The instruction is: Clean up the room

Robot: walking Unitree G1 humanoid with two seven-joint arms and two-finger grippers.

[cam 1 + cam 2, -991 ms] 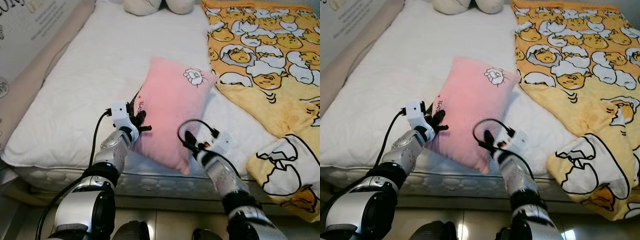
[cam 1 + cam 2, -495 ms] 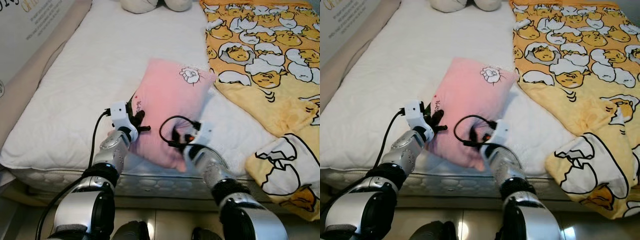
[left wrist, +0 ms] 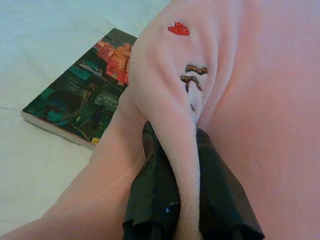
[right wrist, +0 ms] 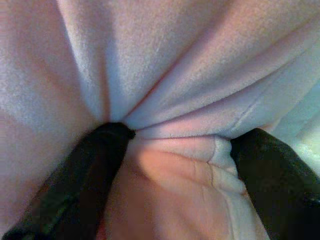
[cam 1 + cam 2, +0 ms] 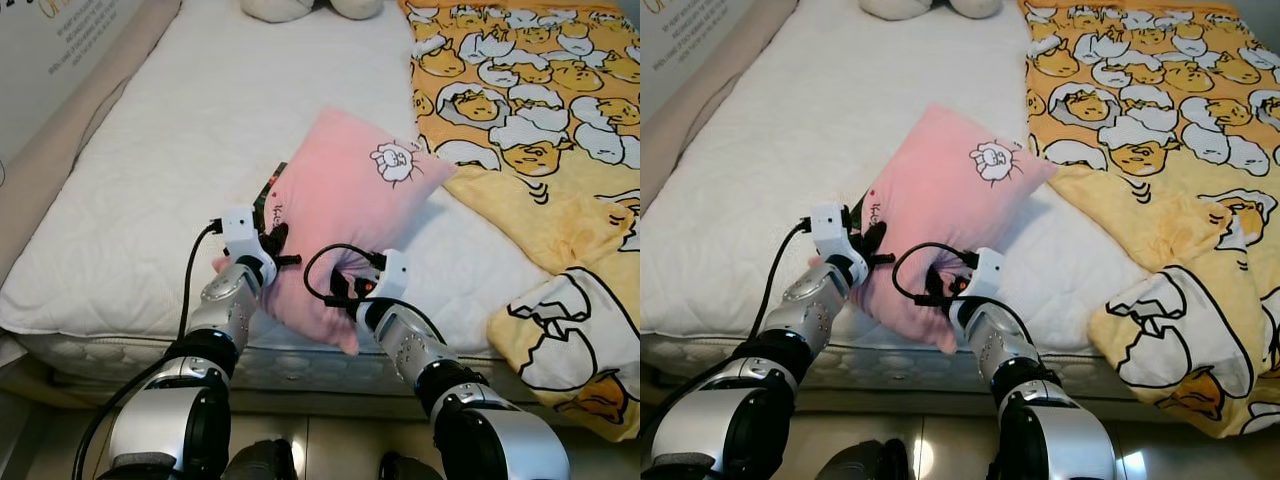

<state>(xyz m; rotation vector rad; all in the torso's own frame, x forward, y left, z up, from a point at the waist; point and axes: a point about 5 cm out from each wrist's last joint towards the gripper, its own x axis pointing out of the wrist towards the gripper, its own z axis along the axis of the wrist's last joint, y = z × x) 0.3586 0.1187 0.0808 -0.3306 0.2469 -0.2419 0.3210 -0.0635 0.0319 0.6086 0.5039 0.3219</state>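
Pillow point(image 5: 350, 215), one, pinched by two end effectors: left point(image 3: 172, 150), right point(image 4: 172, 145).

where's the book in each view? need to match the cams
Left eye: book, dark corner poking out at the pink pillow's left edge, on the mattress.
Right eye: same sliver, just above the left gripper.
Left wrist: part of the cover, the rest under the pillow.
Right wrist: not in it.
Shared landmark: the pillow's red heart.
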